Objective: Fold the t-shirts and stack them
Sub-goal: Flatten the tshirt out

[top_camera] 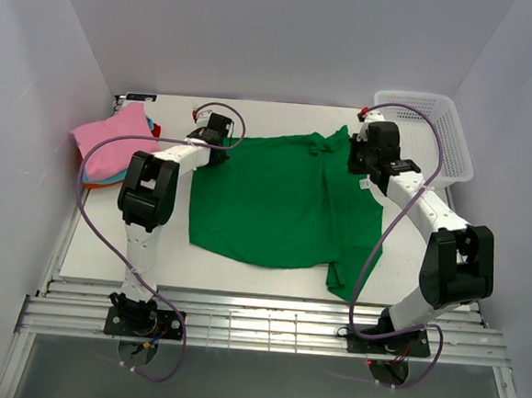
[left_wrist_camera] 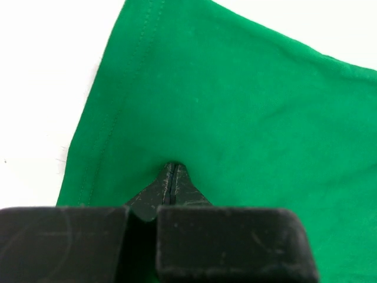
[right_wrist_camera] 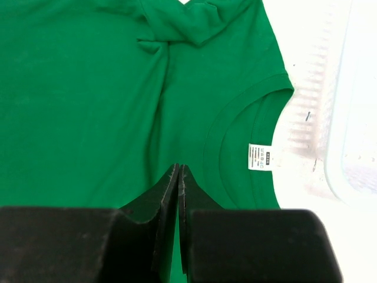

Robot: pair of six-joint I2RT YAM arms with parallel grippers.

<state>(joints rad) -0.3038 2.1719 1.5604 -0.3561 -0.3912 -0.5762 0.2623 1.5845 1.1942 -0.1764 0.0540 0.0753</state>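
The bright green t-shirt (top_camera: 280,200) lies spread over the middle of the table, its collar and white label (right_wrist_camera: 261,157) at the far right. My left gripper (top_camera: 217,145) is at the shirt's far left corner. In the left wrist view (left_wrist_camera: 171,168) its jaws are shut, with the cloth (left_wrist_camera: 235,106) puckered round the tips. My right gripper (top_camera: 364,166) is at the far right, beside the collar. In the right wrist view (right_wrist_camera: 178,169) its jaws are shut, tips in the air above the cloth (right_wrist_camera: 76,106). Folded pink (top_camera: 112,143), teal-blue and orange-red shirts are stacked at the far left.
A white mesh basket (top_camera: 437,130) stands at the back right corner and shows blurred at the right of the right wrist view (right_wrist_camera: 353,118). White walls close in the table on three sides. A metal rail (top_camera: 265,328) runs along the near edge.
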